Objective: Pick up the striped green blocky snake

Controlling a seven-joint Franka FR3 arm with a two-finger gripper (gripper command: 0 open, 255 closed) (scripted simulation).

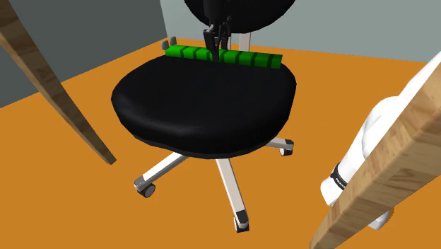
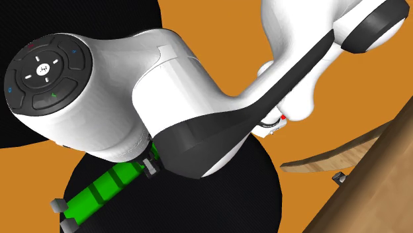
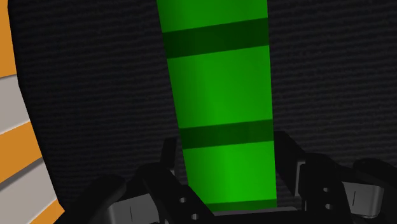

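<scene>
Black fingers were seen closed against both flanks of the striped green blocky snake, taken near mid-length where it lay along the rear edge of the black office chair seat. It was judged light, stiff and smooth-sided, so a centred hold was favoured.

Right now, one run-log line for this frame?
phase: grasp | gripper at green striped snake mid-body | snake on black chair seat, rear edge | lifted: no

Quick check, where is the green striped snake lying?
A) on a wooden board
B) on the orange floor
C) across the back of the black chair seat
C: the shoulder view shows the snake stretched along the rear of the seat, the gripper down at it.
</scene>
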